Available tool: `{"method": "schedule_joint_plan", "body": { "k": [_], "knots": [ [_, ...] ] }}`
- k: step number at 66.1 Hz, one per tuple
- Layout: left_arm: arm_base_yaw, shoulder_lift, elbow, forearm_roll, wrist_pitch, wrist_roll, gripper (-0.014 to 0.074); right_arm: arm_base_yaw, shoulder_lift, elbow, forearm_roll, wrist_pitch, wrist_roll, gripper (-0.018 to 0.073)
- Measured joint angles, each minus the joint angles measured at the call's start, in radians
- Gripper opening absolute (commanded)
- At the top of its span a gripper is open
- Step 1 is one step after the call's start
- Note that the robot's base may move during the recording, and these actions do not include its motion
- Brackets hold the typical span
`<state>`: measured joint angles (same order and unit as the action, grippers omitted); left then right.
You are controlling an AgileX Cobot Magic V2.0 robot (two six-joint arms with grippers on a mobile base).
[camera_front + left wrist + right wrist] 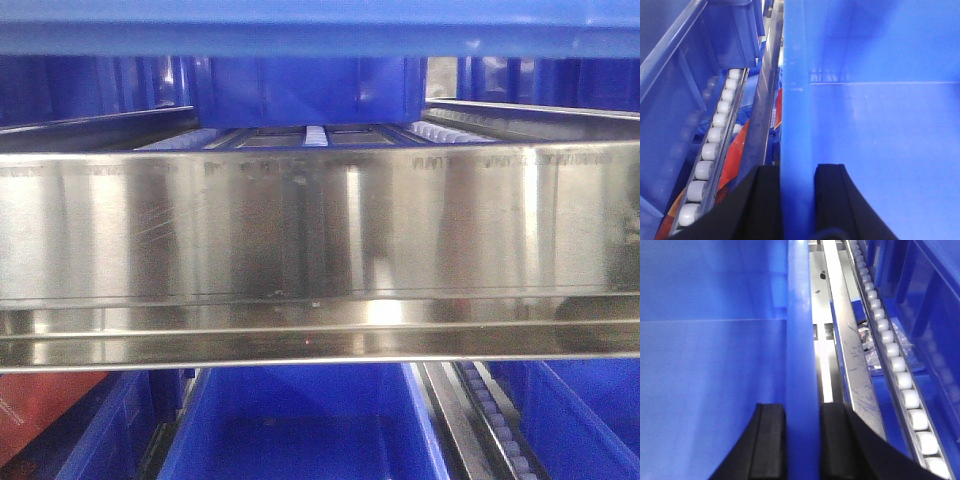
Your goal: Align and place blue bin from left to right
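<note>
blue bin [795, 115]: held above roller tracks [715, 135] | left pincer [797, 200], right pincer [802, 440]: each clamped astride one side wall | handling: likely stiff, light, slippery plastic; grip rims evenly

We get only slivers here. In the front view a steel beam [320, 250] blocks everything behind its middle stretch, and a blurred blue band [320, 35] runs off both sides at the top — whose rim it is, we can't tell. A red shape [40, 410] is clipped by the lower left corner. At the wrists, the blue bin [880, 140] overflows the frame. The left gripper [797, 172] and right gripper [802, 412] are cut off at the bottom edge, and a crumpled clear wrapper [875, 347] sits half hidden behind the roller track [900, 375] — contents unreadable.
</note>
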<state>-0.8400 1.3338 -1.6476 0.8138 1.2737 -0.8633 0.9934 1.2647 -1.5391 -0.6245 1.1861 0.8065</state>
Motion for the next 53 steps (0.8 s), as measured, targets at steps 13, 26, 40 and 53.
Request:
{"method": "schedule_joint_plan", "body": {
  "k": [13, 26, 40, 53],
  "knots": [
    [0.050, 0.029, 0.000, -0.032, -0.016, 0.006, -0.0111, -0.044, 0.072, -0.026, 0.002, -0.006, -0.002, -0.0070],
    [0.247, 0.066, 0.002, -0.239, -0.211, 0.117, -0.0111, -0.098, 0.165, -0.111, 0.011, -0.030, -0.005, -0.0070],
    [0.433, 0.131, 0.002, -0.483, -0.385, 0.295, -0.0111, -0.178, 0.245, -0.145, 0.054, -0.138, -0.005, -0.0070],
    [0.483, 0.207, 0.002, -0.536, -0.455, 0.330, -0.0111, -0.254, 0.316, -0.145, 0.127, -0.212, -0.020, -0.0070]
  ]
}}
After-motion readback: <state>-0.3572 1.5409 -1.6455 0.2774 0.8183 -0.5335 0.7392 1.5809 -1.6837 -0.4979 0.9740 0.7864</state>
